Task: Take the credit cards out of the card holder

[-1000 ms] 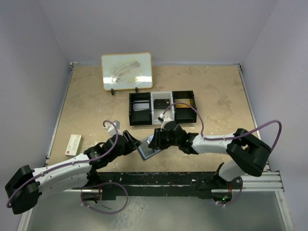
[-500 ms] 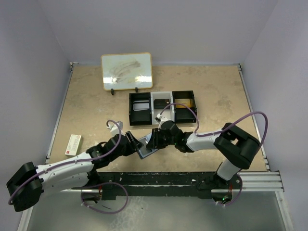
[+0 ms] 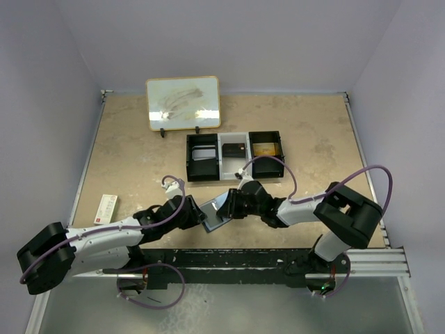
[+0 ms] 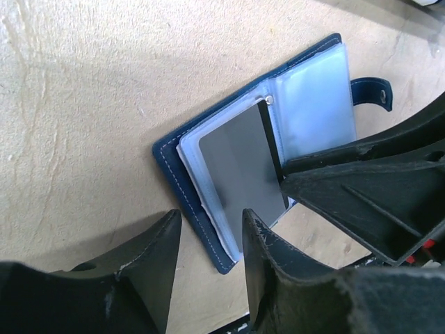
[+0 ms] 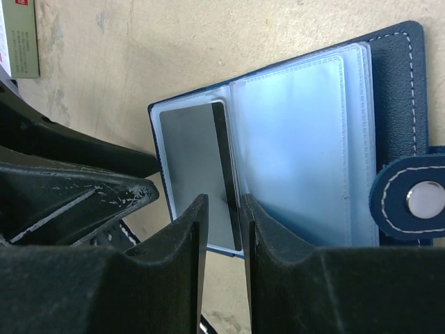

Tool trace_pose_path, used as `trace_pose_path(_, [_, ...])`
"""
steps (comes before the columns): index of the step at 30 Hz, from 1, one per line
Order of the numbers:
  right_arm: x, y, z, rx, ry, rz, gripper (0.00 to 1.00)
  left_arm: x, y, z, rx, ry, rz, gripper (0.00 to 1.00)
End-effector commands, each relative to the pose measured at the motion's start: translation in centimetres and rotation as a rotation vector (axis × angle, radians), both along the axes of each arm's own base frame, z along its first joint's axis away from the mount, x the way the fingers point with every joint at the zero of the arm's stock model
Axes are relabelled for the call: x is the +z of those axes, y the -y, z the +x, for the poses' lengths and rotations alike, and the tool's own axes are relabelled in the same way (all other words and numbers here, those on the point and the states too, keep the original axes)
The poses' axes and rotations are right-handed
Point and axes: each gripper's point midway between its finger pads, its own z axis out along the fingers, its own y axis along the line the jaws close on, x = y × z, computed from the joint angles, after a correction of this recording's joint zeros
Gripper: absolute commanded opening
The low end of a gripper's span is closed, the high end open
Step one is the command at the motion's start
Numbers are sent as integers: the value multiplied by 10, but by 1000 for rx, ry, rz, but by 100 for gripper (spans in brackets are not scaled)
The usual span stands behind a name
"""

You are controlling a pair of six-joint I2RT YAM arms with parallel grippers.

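The navy card holder lies open on the table between my two grippers. In the left wrist view the holder shows pale pocket panels, a grey card in one pocket and its tab at the far edge. My left gripper is open, with the holder's near corner between its fingers. In the right wrist view the grey card sits in the left pocket of the holder. My right gripper is over the card's lower edge, its jaws only narrowly apart and holding nothing.
A black three-compartment tray stands behind the holder. A framed whiteboard stands at the back left. A small red-and-white box lies at the left, and its corner shows in the right wrist view. The table's front rail is close in front of both grippers.
My left gripper has come down slightly, staying at the holder. My right gripper has come down slightly, staying over the holder.
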Motion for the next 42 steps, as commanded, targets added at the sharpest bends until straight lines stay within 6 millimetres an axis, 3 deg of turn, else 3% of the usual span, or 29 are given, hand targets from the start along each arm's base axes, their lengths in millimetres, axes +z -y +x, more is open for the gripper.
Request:
trace_pose_path(1, [-3,10,-1,-54,-19,-2,29,16,14,7,-28,45,-34,37])
trace_pose_path(14, [7,7,-4,-49,-21,51,27,31,24,12,-42,91,-7,34])
trace_pose_path(19, [16,9,-3,-70,-8,79,25,25,29,11,-54,78,14,33])
trace_pose_path(28, [15,17,-4,-106,-12,81,23,21,11,11,-14,72,191,35])
trace_pose_path(35, [20,18,-8,-89,-9,99,31,44,11,13,-6,131,165,46])
trace_pose_path(38, [28,20,-6,-89,40,117,39,50,16,15,0,150,120,46])
trace_pose_path(42, [34,20,-2,-101,55,134,39,49,29,15,-26,139,95,44])
